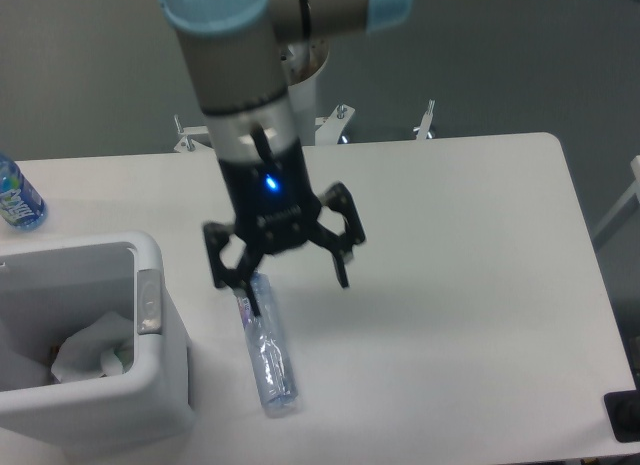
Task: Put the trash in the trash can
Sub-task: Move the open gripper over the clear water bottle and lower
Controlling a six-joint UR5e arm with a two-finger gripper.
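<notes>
The pincer [297, 282] hung above the white worktop [450, 285] with its two black fingers spread wide and nothing between them. One fingertip [252, 303] sat right over the capped end of the crushed bottle [268, 350]; the other fingertip [342, 276] stood out over bare worktop to the side. From this angle I couldn't tell whether that first tip was touching the bottle or just hovering above it. A blue light glowed on the pincer's black body, and the grey arm [235, 75] rose from it up to the top edge of the view.

The crushed bottle lay flat on the worktop, clear and dented, its pale cap end pointing toward the pincer and its other end toward the near edge. It lay just beside the trash can [160, 380], close to the can's outer wall but outside it.

The trash can was at the near left corner, a big white bin with rounded corners and a small grey tab [148, 301] on its rim. Inside it, the crumpled white tissue [88, 347] was lying low against the wall.

At the far left edge of the worktop stood a fuller bottle with a bright blue label [17, 194], well apart from the pincer and the crushed bottle. Behind the worktop was the robot's round white pedestal [308, 105].
</notes>
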